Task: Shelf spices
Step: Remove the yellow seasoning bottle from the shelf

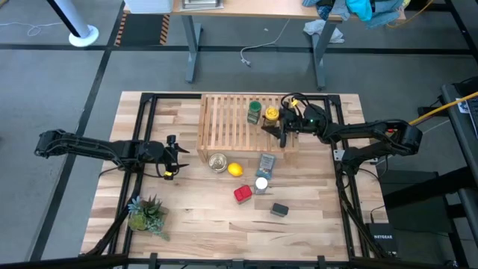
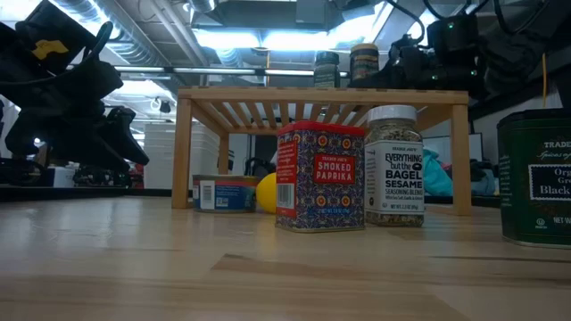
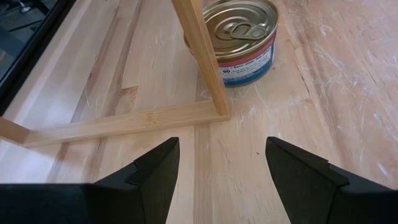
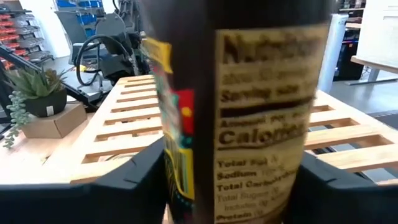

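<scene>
Now your right pincer point(image 1: 284, 131) is hugging the yellow-lidded jar point(image 1: 272, 113) on the shelf point(image 1: 224, 119), beside the green-lidded jar point(image 1: 255, 112). You're leaving paprika tin point(image 1: 242, 194), bagel sesame jar point(image 1: 261, 184) and dark grey tin point(image 1: 279, 210) waiting on the tabletop point(image 1: 202, 217); left pincer point(image 1: 173, 157) is idling open.

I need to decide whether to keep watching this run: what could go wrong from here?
1. The right gripper sits around the yellow-lidded jar on the shelf; pulling away carelessly could tip the jar.
2. The green-lidded jar stands close beside it and could get knocked.
3. The red tin, white-lidded jar and dark grey tin remain on the table, clustered, so picking one may bump another.
</scene>
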You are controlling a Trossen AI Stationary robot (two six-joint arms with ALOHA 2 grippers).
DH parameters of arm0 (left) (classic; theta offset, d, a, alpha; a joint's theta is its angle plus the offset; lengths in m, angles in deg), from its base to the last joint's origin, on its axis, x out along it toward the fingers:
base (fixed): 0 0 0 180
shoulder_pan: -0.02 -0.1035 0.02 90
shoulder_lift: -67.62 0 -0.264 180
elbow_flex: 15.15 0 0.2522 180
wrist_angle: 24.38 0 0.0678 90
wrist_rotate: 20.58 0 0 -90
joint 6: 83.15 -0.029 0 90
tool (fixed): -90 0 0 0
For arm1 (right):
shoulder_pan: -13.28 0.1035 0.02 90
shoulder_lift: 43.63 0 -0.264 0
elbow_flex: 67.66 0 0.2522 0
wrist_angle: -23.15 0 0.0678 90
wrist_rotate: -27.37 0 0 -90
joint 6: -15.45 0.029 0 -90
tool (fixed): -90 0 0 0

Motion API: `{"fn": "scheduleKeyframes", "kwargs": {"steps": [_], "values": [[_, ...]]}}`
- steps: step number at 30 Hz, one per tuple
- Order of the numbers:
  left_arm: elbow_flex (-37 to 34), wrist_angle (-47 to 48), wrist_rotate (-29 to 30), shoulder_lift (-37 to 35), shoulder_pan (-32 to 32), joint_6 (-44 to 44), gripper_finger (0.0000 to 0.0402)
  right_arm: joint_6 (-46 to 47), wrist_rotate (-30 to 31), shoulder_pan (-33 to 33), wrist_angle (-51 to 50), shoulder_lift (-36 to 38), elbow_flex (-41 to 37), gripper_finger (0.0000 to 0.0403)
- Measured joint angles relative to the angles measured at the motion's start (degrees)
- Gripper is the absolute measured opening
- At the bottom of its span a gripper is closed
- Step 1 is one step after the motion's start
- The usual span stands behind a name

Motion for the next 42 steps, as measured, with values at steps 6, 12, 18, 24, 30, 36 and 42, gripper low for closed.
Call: {"fn": "scheduleKeyframes", "kwargs": {"steps": [6,12,18,24,30,36,42], "values": [[0.00,0.00,0.01,0.00,0.00,0.00,0.0233,0.09,-0.12,0.91,-0.07,0.11,0.08,0.0211],[0.00,0.02,-0.01,0.00,0.00,0.00,0.0233,-0.34,4.87,3.59,-1.69,3.39,-1.11,0.0212],[0.00,0.00,0.01,0.00,0.00,0.00,0.0233,-0.73,10.48,6.37,-12.41,12.66,-2.49,0.0215],[0.00,-0.01,0.00,0.00,0.00,0.00,0.0233,-1.90,19.95,12.43,-21.28,23.97,-5.47,0.0211],[0.00,0.00,-0.01,-0.02,0.00,0.00,0.0233,-0.50,28.78,20.56,-22.26,33.45,-10.67,0.0211],[-0.02,0.03,-0.01,-0.02,0.00,0.00,0.0233,2.74,39.02,30.95,-20.24,37.12,-15.97,0.0212],[-0.02,0.02,-0.01,-0.02,0.00,0.00,0.0233,2.74,49.98,42.96,-16.60,37.29,-17.78,0.0213]]}}
